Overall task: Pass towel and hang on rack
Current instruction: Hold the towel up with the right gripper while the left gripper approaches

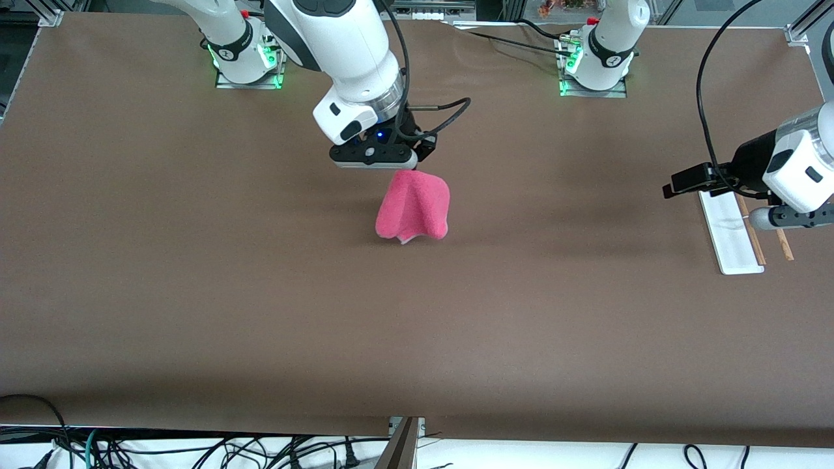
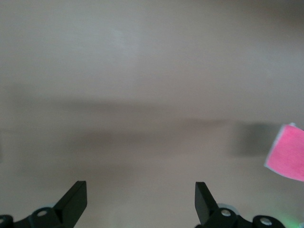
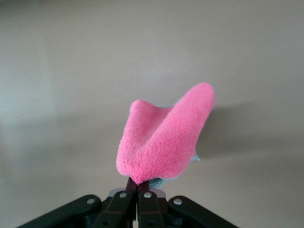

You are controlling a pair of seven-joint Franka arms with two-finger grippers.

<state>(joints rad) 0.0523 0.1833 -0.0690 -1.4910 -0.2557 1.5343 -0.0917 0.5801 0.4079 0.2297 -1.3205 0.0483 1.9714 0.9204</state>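
My right gripper (image 1: 405, 167) is shut on one corner of the pink-red fuzzy towel (image 1: 414, 206) and holds it up over the middle of the table; the towel hangs down from it. In the right wrist view the towel (image 3: 166, 137) bunches above my closed fingertips (image 3: 138, 184), with a sliver of grey underside showing. My left gripper (image 1: 674, 189) is open and empty, hovering by the rack (image 1: 730, 234) at the left arm's end of the table. The rack has a white base and two thin wooden rods (image 1: 752, 234). The left wrist view shows my open gripper (image 2: 141, 194) and an edge of the towel (image 2: 287, 154).
The brown table (image 1: 260, 293) carries nothing else. Both arm bases stand along the table's edge farthest from the front camera. Cables hang below the edge nearest the front camera.
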